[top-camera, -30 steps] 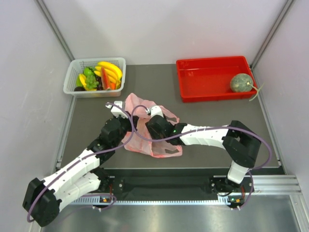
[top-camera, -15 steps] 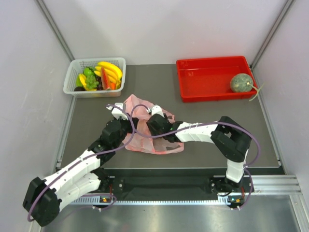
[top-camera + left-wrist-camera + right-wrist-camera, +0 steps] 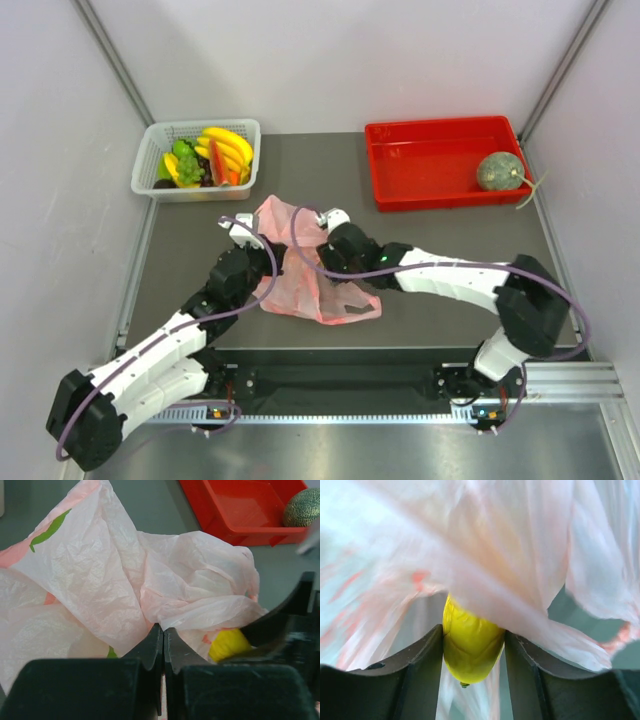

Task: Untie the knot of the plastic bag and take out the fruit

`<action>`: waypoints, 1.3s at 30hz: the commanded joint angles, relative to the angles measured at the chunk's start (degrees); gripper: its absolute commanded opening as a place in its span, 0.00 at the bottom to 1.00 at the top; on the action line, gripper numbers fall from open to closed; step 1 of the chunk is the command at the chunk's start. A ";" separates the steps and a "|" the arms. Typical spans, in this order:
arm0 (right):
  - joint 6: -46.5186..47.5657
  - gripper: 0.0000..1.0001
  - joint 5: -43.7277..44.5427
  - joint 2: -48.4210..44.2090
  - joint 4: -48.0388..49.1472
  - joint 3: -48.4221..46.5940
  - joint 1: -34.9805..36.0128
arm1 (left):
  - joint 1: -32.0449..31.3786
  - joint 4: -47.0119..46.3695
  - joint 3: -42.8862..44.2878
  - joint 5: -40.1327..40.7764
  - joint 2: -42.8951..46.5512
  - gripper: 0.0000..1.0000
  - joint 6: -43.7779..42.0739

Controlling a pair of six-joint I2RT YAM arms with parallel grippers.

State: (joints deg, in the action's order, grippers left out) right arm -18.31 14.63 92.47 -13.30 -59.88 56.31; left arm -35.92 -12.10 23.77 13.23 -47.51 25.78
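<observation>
The crumpled pink plastic bag (image 3: 305, 285) lies mid-table between my two arms. My left gripper (image 3: 163, 628) is shut, pinching a fold of the bag's film (image 3: 100, 580) at its left side, and shows in the top view as well (image 3: 250, 236). My right gripper (image 3: 472, 642) is shut on a small yellow fruit (image 3: 470, 647) under the bag's film; from above it sits at the bag's upper right (image 3: 324, 226). The same yellow fruit (image 3: 228, 645) peeks out in the left wrist view. A round green melon (image 3: 497, 171) rests in the red tray (image 3: 430, 190). The knot is hidden.
A white basket (image 3: 160, 140) holding large bananas, green grapes and red-orange slices stands at the back left. The red tray is at the back right. Grey walls close in on both sides.
My right arm swung its elbow out to the right and its gripper shifted right along the bag's top edge, closing round the yellow fruit. The left arm stayed put.
</observation>
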 commanded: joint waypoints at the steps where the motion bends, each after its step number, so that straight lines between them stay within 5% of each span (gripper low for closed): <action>1: 3.01 0.00 -17.68 -8.51 -10.76 2.12 -2.17 | 0.15 -3.02 -0.22 1.09 1.36 0.00 0.15; 10: 11.70 0.00 -42.66 -26.26 -28.88 2.58 -1.30 | 0.15 -4.07 1.19 1.62 -0.57 0.00 -0.38; 15: 11.54 0.00 -22.59 -34.27 -31.88 -2.87 -4.00 | 0.15 -3.29 2.16 1.62 -0.48 0.00 -1.17; 21: 12.59 0.00 -16.16 -37.54 -22.06 -3.93 -18.24 | 0.15 -2.05 1.46 0.65 1.01 0.00 -1.17; 28: 8.91 0.00 -6.55 -12.81 -17.29 -17.79 -34.58 | 0.15 -1.61 1.89 -2.76 0.75 0.00 -0.73; 39: 6.44 0.00 -6.20 29.57 -27.91 -59.63 -40.23 | 0.15 0.40 4.35 -12.97 1.19 0.00 -2.93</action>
State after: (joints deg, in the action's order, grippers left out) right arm -10.28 8.01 116.97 -37.21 -110.67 17.74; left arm -35.92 -11.77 25.34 4.36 -47.03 24.05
